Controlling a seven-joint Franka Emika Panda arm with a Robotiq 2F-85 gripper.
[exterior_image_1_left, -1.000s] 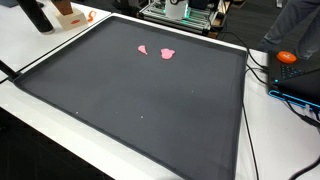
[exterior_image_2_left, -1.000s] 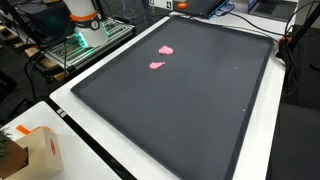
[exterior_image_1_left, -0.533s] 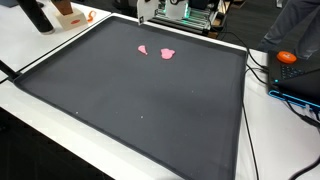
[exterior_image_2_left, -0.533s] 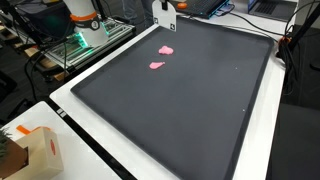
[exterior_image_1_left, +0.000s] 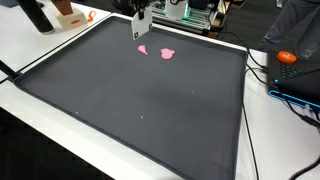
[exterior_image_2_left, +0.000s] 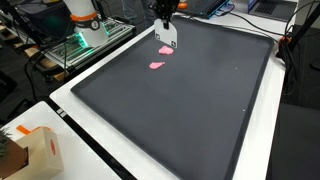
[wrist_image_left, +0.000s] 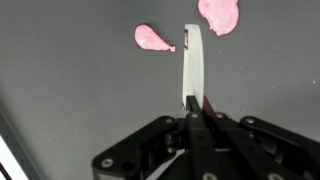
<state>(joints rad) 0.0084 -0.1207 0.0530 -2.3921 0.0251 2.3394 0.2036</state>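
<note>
Two pink pieces lie at the far side of the dark mat (exterior_image_1_left: 150, 110), near each other but apart. At the left of the wrist view, the left pink piece (wrist_image_left: 152, 38) is a small flat blob with a thin tail that points to the right. Just right of this tail stands the white strip (wrist_image_left: 192, 65), a thin flat blade seen on its edge. The gripper (wrist_image_left: 196, 104) has its fingers pressed together on the near end of the strip, with no gap that I can see, and it grasps nothing else. Further right, the right pink piece (wrist_image_left: 220, 14) is larger and is cut by the top border of the view. In both exterior views the strip hangs down over the mat, but its free end does not touch it.

Several things could go wrong, in my judgement. The strip is held at one end only, so a hard press downward could bend it or turn it between the fingers. Its edge is still well above the tail, but once it is lowered a small sideways drift could smear that piece. The pink material looks soft and may stick to the strip. A dragging edge could also wrinkle the mat.
</note>
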